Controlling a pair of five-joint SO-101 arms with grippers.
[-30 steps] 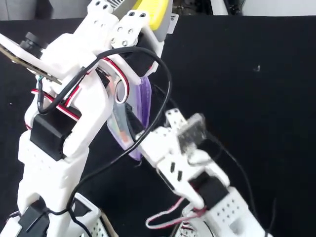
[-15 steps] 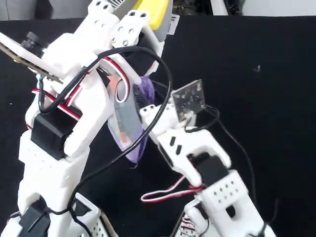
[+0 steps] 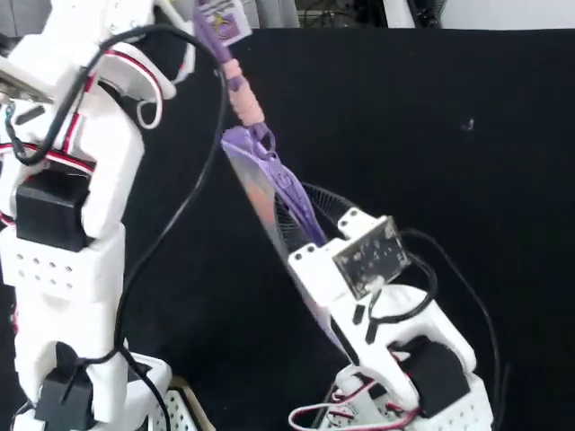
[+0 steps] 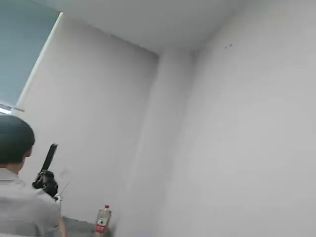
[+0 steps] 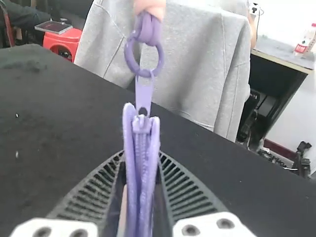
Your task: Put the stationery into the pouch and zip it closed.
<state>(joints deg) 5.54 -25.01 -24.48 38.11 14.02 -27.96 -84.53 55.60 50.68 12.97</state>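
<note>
The purple pouch (image 3: 269, 193) hangs stretched on a slant above the black table (image 3: 467, 180). My right gripper (image 3: 310, 235) is shut on its lower part. In the right wrist view the black ribbed fingers (image 5: 94, 192) clamp both sides of the pouch's (image 5: 140, 163) zipper edge. The zipper pull (image 5: 143, 54) points away from them, its ring joined to a pink strap (image 3: 244, 99) and a purple tag (image 3: 218, 18). My left gripper (image 3: 202, 11), raised at the back left, holds that strap taut. What is inside the pouch cannot be made out.
The tall left arm (image 3: 81, 180) stands at the table's left side with loose cables around it. The right arm's base (image 3: 422, 377) sits at the front. A grey cloth over a chair (image 5: 197, 74) and a red box (image 5: 61, 39) lie beyond the table.
The left arm has swung back, drawing the zipper pull away and stretching the pouch out. The right gripper has shifted a little at the same height and closed, still on the pouch.
</note>
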